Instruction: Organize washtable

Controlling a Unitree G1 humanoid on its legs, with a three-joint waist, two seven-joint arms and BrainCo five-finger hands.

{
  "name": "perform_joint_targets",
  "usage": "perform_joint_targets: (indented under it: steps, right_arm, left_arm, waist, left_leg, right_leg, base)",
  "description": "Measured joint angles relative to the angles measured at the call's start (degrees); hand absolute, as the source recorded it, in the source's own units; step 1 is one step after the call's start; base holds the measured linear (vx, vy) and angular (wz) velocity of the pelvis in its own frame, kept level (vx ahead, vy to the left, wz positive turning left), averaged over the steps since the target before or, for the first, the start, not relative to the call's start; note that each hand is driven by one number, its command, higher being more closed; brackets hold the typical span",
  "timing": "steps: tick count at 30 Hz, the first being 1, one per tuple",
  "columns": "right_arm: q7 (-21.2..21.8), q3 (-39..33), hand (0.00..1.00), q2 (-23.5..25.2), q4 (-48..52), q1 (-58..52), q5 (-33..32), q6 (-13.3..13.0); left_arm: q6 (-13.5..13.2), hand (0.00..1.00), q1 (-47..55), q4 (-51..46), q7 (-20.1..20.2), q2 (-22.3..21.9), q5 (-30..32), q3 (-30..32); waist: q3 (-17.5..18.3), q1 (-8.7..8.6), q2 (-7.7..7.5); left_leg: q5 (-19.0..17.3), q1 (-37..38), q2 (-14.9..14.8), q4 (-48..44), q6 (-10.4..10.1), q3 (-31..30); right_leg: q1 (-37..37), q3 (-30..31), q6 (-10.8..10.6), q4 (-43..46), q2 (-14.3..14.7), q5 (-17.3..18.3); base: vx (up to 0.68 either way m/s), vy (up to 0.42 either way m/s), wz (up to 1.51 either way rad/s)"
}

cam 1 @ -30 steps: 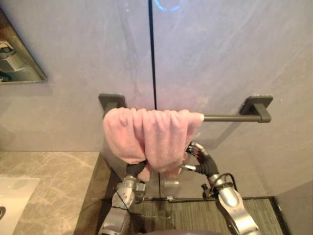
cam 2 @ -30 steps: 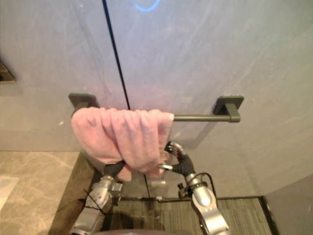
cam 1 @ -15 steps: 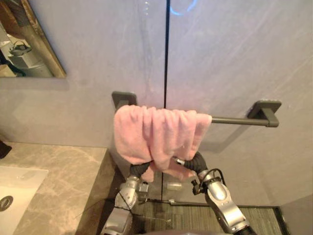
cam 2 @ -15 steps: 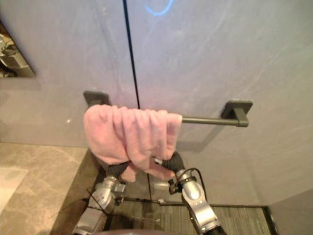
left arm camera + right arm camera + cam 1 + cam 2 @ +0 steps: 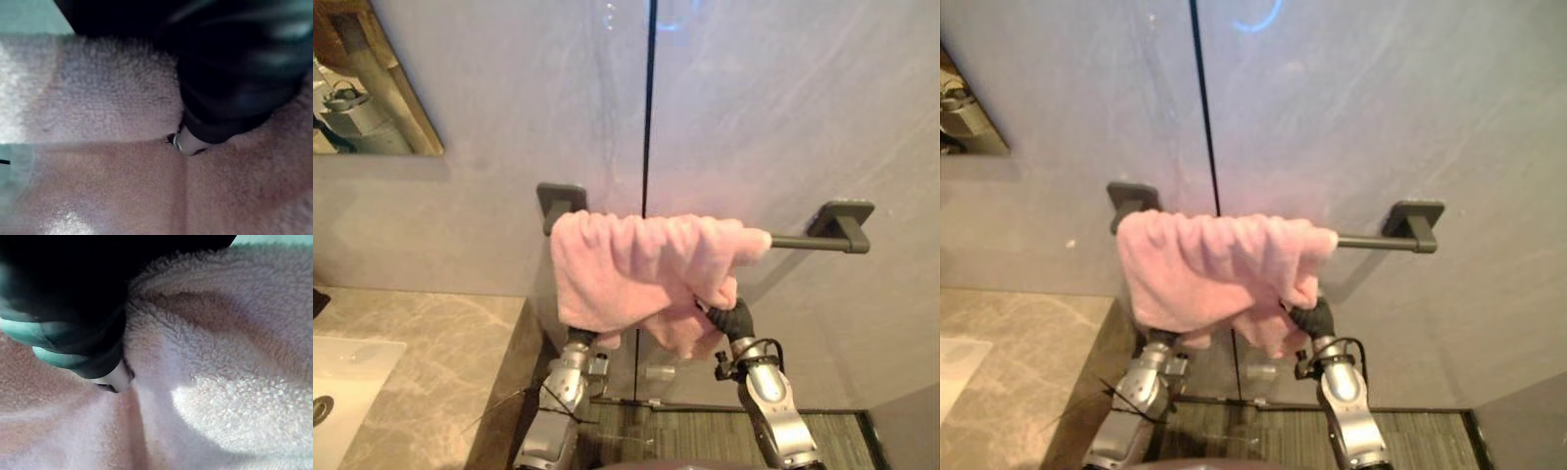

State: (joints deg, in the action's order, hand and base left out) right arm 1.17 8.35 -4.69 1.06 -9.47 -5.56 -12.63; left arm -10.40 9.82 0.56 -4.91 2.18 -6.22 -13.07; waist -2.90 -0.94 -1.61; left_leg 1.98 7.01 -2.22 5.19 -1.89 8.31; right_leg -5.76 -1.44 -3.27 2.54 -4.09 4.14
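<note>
Grey stone-look wall (image 5: 783, 108), split by a dark vertical seam (image 5: 650, 98). Framed mirror (image 5: 362, 93) mounted at upper left. Beige marbled table (image 5: 431, 362) seen at lower left, white basin (image 5: 347, 377) set into it. Dark ribbed floor (image 5: 685, 436) noted below. Ring-shaped glare (image 5: 1255, 15) reflected high on the wall.

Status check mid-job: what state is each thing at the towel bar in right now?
Towel: draped over the bar, bunched in folds, lower edge uneven.
Towel bar: fixed to the wall, left part covered, right stretch bare.
Left hand: buried under the towel's lower left edge.
Right hand: buried in the towel's lower right corner.
</note>
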Motion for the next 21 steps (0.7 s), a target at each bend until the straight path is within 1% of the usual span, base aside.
perform_joint_targets:
  steps: [3, 6, 9, 12, 14, 21]
  right_arm:
    - [0.01, -1.21, 1.0, 0.12, 0.06, -0.22, 1.18, -0.22]
    - [-0.21, -3.5, 1.0, 1.95, 0.06, -0.59, 1.7, -0.22]
    - [-1.37, -4.49, 1.0, 2.21, 0.06, -0.72, 1.7, -0.22]
    - [-1.78, -5.41, 1.0, 2.25, 0.06, -0.71, 1.7, -0.23]
    - [-2.24, -5.7, 1.0, 2.27, 0.06, -0.71, 1.7, -0.22]
    - [-2.31, -7.4, 1.0, 2.26, -0.66, -0.88, 1.7, -0.22]
  left_arm:
    - [-0.07, 1.0, -0.15, -0.59, 0.48, -0.4, 0.0, -0.32]
    - [-0.07, 1.0, -0.25, -0.79, 1.26, -0.78, 0.0, -1.17]
    - [-0.07, 1.0, -0.27, -1.76, 1.54, -0.83, -0.01, -2.63]
    - [-0.06, 1.0, -0.85, -2.13, 2.25, -0.86, -0.24, -3.17]
    - [-0.06, 1.0, -1.66, -2.13, 2.33, -0.88, -0.4, -3.58]
    - [-0.01, 1.0, -2.24, -2.01, 2.96, -0.89, -0.4, -4.91]
  waist:
    - [0.0, -0.06, 0.01]
    - [-0.01, -0.53, 0.02]
    - [-0.03, -0.63, 0.06]
    - [-0.09, -0.76, 0.47]
    - [-0.1, -1.31, 0.97]
    - [-0.04, -1.42, 1.45]
  left_leg:
    - [0.0, -0.02, 0.09, 0.0, 0.01, 0.06]
    - [-0.02, 0.01, 0.09, -0.01, 0.01, 0.23]
    - [-0.06, 0.19, 0.1, -0.01, 0.03, 0.6]
    - [-0.19, 0.72, 0.1, 0.01, 0.14, 1.48]
    - [-0.25, 0.9, 0.17, 0.02, 0.22, 1.86]
    - [-0.36, 1.15, 0.2, 0.07, 0.33, 2.87]
  right_leg:
    - [-0.07, 0.07, -0.18, -0.25, -0.07, -0.11]
    - [-0.04, 0.22, -0.22, -0.26, -0.08, -0.14]
    - [-0.04, 0.59, -0.33, -0.24, -0.08, -0.2]
    - [-0.05, 1.47, -0.44, -0.14, -0.07, -0.27]
    - [-0.01, 1.8, -0.58, -0.11, -0.14, -0.36]
    - [0.29, 2.94, -0.75, -0.13, -0.12, -0.47]
  base:
    - [0.0, 0.0, 0.0]
    - [-0.01, -0.005, -0.01]
    - [-0.02, -0.009, -0.07]
    - [-0.03, -0.004, -0.15]
    - [-0.03, -0.002, -0.09]
    - [-0.02, -0.01, -0.08]
